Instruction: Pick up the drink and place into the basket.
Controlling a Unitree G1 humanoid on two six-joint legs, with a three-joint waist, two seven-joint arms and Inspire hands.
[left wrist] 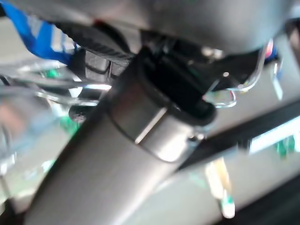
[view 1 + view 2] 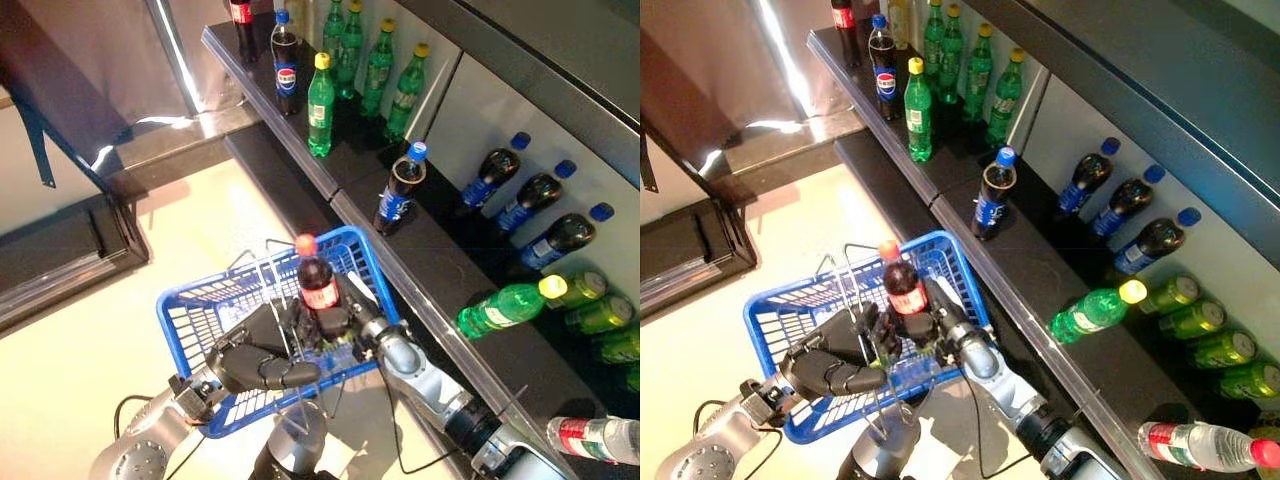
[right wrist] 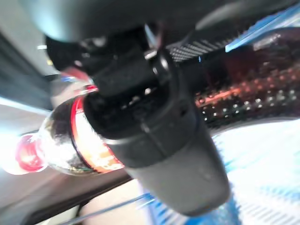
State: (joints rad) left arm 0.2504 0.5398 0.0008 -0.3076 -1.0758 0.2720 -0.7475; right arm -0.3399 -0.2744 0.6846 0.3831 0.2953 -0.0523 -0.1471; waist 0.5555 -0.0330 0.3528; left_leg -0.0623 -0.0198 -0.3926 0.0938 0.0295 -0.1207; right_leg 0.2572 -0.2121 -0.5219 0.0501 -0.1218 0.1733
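The right hand (image 2: 345, 322) gripped the cola bottle (image 2: 317, 282) upright over the basket (image 2: 190, 305), release remaining; left hand (image 2: 262, 368), at seven o'clock, clutched its wire handle (image 2: 275, 285).

The basket (image 2: 200, 310) sits before the shelf (image 2: 440, 265), which runs along the right. The cola bottle (image 2: 318, 283) is held upright above the basket, the right hand (image 2: 345, 318) at its base. Upright bottles (image 2: 320, 92) line the shelf ledge; other bottles (image 2: 505, 308) lie behind it.
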